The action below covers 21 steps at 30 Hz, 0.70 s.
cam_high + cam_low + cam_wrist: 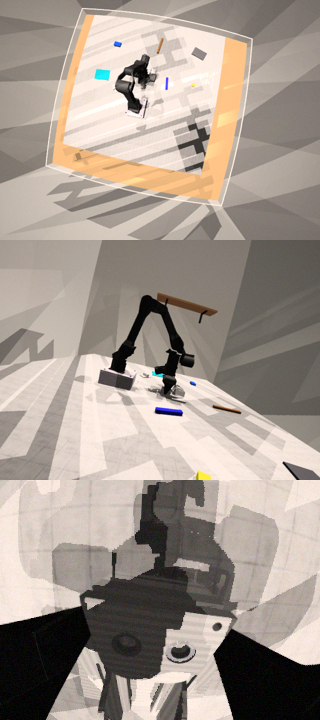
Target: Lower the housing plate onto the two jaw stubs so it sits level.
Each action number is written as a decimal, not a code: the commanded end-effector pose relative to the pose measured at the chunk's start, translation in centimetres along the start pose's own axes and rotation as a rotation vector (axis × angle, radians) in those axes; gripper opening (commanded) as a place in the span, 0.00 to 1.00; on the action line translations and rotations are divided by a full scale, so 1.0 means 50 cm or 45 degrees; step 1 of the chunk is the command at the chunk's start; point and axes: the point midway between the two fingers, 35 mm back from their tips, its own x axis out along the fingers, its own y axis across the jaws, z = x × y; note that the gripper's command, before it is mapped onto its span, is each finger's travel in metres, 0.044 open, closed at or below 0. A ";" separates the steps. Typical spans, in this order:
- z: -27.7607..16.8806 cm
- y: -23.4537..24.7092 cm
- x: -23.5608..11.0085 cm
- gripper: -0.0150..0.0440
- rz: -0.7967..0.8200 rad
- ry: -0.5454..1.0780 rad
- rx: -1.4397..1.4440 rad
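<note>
1. Plate holes could miss the jaw stubs if I lower off-centre; a tilted wrist could wedge one side high.
2. My claw (143,86) (167,391) (155,619) grasps the housing plate (197,630), near the blue bar (166,83) (168,411), on its arm-base side.
3. Its broad face points toward my wrist camera; its long axis runs finger to finger.

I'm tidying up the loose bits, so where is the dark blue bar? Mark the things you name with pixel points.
In the top view, the dark blue bar (166,83) (168,411) lies just right of the arm, left of the yellow block (193,84) (203,475).
</note>
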 end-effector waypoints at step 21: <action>0.000 0.000 0.011 0.85 -0.002 0.003 0.010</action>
